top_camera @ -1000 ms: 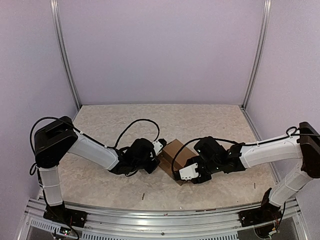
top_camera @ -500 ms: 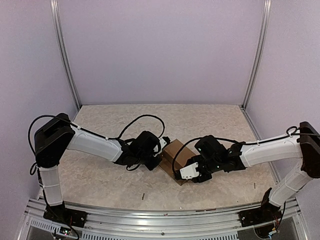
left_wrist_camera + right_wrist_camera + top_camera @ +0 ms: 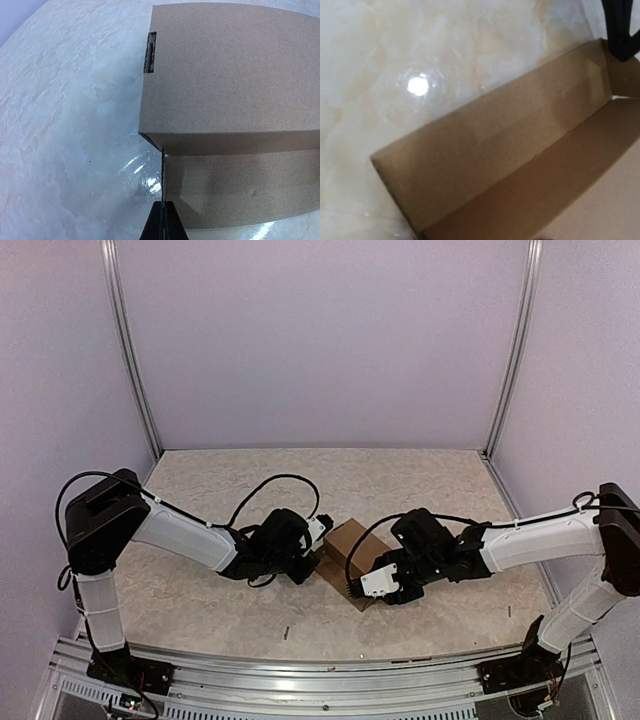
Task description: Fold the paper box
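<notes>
Paper box (image 3: 350,546) on the marbled table (image 3: 200,590), toward the near edge, flanked closely by both grippers and well past a flat sheet. Judged to be in a late stage: a broad brown panel squared off above a shadowed side in the left wrist view, and a long wall standing over a floor panel in the right wrist view. Apparently left to do: bringing in the thin side flap (image 3: 162,170) and closing the side that gapes toward the right arm.

Left gripper (image 3: 162,226) pinched fully together on that flap, seen edge-on from the box's corner down into the fingertips. Right gripper (image 3: 358,590) at the box's near right corner, tips hidden beneath its own body from above and out of frame in its own wrist view. Jaws about half open, any grip there impossible to tell.

Also unclear: the owner of the dark finger shape (image 3: 620,30) at the top right of the right wrist view, and the purpose of the small slot (image 3: 150,52) by the panel's edge. No rounded tabs in sight. Underside of the box hidden throughout.
</notes>
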Tool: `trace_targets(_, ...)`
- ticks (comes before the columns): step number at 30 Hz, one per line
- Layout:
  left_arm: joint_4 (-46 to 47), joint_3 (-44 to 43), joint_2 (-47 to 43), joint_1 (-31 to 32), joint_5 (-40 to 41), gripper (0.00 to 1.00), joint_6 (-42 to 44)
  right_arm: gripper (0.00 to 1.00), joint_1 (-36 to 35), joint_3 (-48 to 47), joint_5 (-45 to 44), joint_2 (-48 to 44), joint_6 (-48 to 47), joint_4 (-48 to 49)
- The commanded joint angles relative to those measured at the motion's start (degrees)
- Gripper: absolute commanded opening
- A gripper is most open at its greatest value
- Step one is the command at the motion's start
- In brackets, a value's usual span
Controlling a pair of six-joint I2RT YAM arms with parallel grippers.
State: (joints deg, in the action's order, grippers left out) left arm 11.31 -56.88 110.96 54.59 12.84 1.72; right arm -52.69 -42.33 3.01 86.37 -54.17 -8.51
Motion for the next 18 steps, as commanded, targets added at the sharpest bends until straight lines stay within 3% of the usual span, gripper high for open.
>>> trace_targets(1, 3.15, 3.08, -0.81, -0.78, -6.46, 0.00, -1.39, 0.51, 0.54, 0.36, 1.47, 2.78, 0.76, -5.08)
trace_targets(18, 5.38, 3.92, -0.93, -3.08, -10.15, 0.00, -3.88, 0.51, 0.55, -0.12, 1.80, 3.84, 0.82, -5.52)
